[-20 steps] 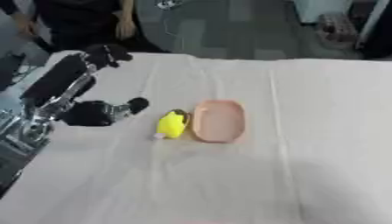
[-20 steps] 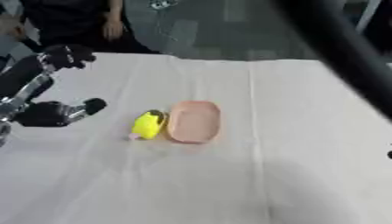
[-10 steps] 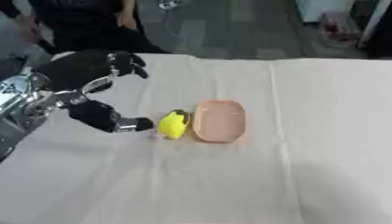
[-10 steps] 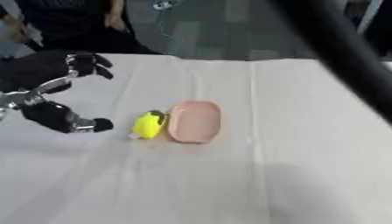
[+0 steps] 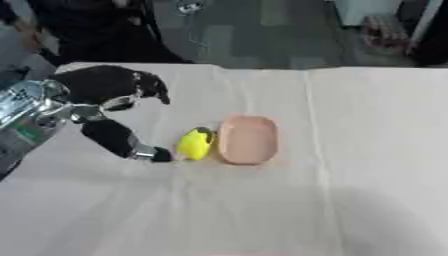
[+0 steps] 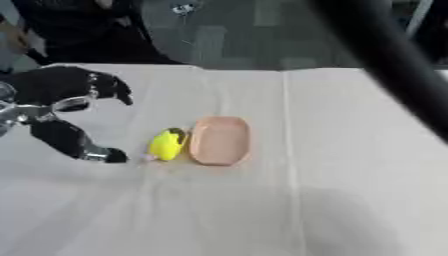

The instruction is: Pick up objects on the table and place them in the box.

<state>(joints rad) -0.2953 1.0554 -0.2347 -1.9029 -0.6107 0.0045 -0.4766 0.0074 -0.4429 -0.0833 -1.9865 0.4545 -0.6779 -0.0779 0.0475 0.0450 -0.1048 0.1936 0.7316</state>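
Nearest to us is bare cloth-covered table (image 5: 262, 210), nothing on it in the front half

Mid-table: our left hand (image 5: 105, 107) comes in from the left, spread open, thumb (image 5: 131, 146) reaching down toward the cloth, fingers (image 5: 149, 85) arched above. It holds nothing. Thumb tip sits just beside the yellow object (image 5: 195, 144), can't tell whether it touches

Yellow object looks small and rounded with a dark bit at its top end; it lies touching or nearly touching the left edge of the pink oval dish (image 5: 248, 139)

Right hand: not visible in either view. A dark out-of-focus bar (image 6: 385, 60) crosses the upper right of the right eye view, we can't say what it is

No box visible anywhere, so the drop target is likely the pink dish

Risks as we judge them:
- rounded object rolls away if the thumb nudges it before the fingers close over it
- object gets shoved against the dish, so both slide and the pinch misses
- fingers catch the dish rim
- cloth bunches under the thumb

Far edge: dark floor beyond the table
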